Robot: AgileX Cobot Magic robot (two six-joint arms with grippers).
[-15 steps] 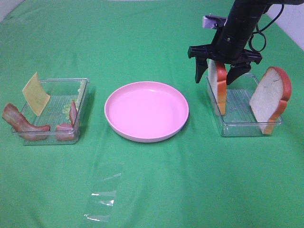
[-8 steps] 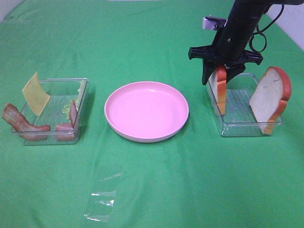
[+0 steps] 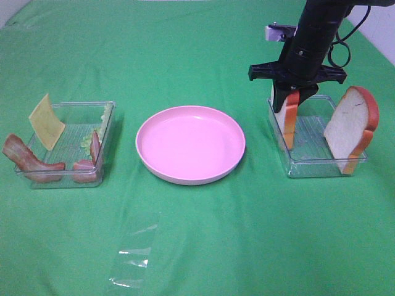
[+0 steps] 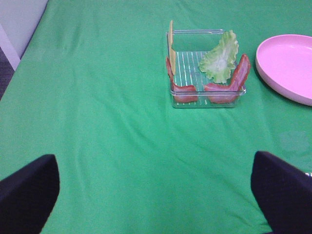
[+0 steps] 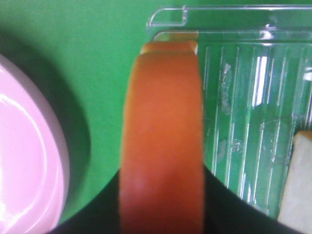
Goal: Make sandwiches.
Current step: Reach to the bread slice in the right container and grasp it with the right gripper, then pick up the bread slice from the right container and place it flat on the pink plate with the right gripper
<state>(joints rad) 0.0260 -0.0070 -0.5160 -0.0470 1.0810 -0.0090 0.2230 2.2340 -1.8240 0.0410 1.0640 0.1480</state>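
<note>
Green cloth (image 3: 197, 259) covers your whole table, with the pink plate (image 3: 190, 143) at its middle, bare, so no sandwich is begun yet. Right of the plate, your right gripper (image 3: 291, 97) reaches down into a clear tray (image 3: 321, 168). Its jaws are pinched together on the crust of a bread slice (image 3: 286, 123), which stands on edge at the wall nearest the plate. Upright like that, its rim is easy to clamp from above. A second slice (image 3: 350, 129) leans at the side of that tray farthest from the plate. Left of the plate, the other tray (image 3: 62, 180) holds cheese (image 3: 46, 122), bacon (image 3: 24, 159) and lettuce (image 4: 220, 57), ready as fillings. Your left gripper (image 4: 153, 165) hangs short of it, jaws wide apart, holding nothing.
</note>
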